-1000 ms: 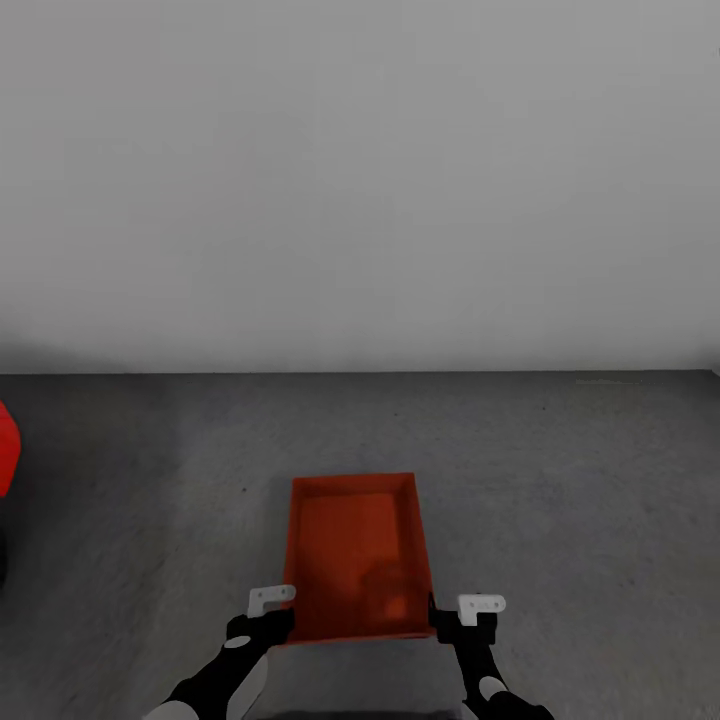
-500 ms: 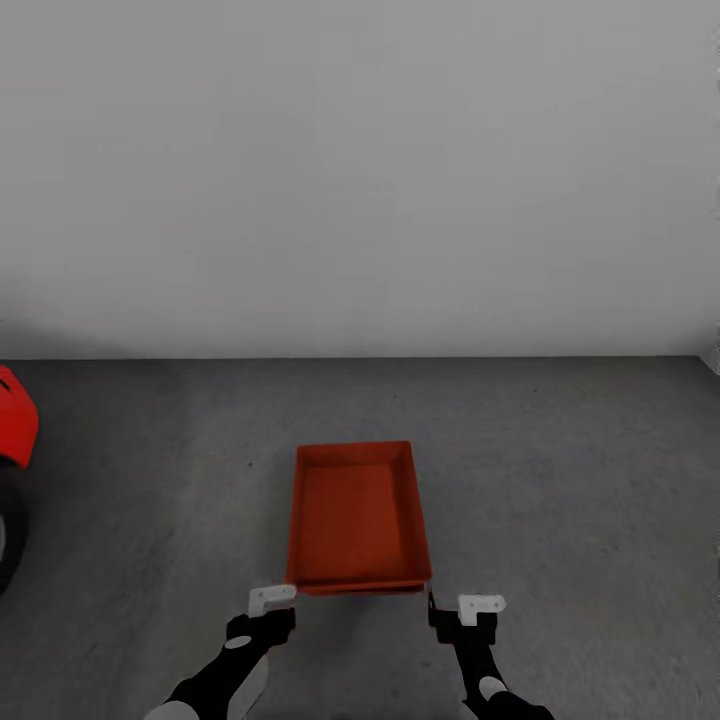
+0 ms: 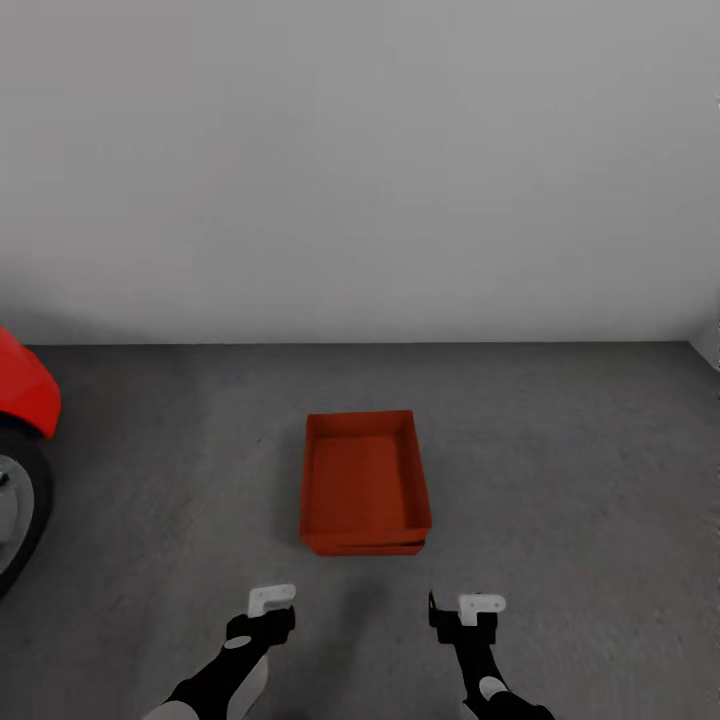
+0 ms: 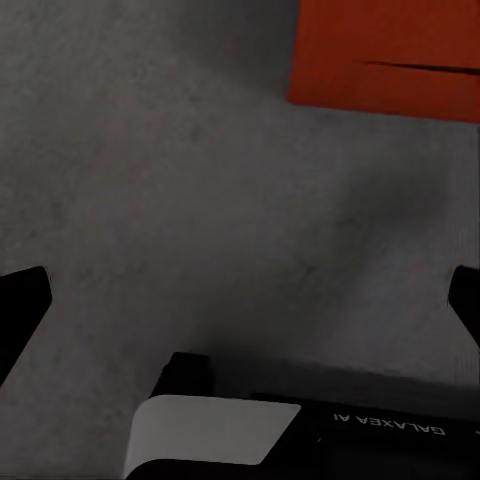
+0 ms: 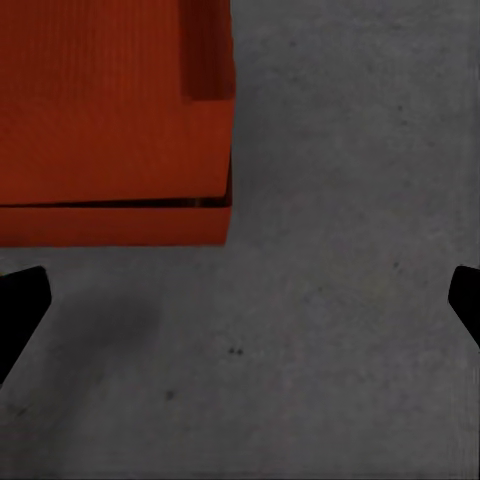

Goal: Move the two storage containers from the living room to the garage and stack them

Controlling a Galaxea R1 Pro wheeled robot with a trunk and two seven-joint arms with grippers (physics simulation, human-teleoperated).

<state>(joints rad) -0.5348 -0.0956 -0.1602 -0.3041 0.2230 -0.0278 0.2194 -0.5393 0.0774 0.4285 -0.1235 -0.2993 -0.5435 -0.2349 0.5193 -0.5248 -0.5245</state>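
Note:
Two red-orange storage containers sit stacked on the dark grey garage floor [image 3: 560,470]. The upper container [image 3: 365,475] rests on the lower one, whose front edge [image 3: 365,547] peeks out beneath. Both also appear in the right wrist view, upper container [image 5: 110,110] over lower container [image 5: 110,225]. A corner of the stack [image 4: 390,50] shows in the left wrist view. My left gripper [image 3: 262,625] and right gripper [image 3: 462,622] hang open over bare floor, short of the stack, holding nothing. In the wrist views the left gripper [image 4: 240,300] and right gripper [image 5: 240,300] have their fingertips spread wide.
A red car [image 3: 22,395] with its black wheel [image 3: 18,515] stands at the left edge. A plain light grey wall [image 3: 360,170] closes the room behind the stack. Open concrete lies to the right of the containers.
The whole view has pulled back from the wall, so the camera moved. The stack, earlier between my grippers, now lies well ahead of them. More of the car shows.

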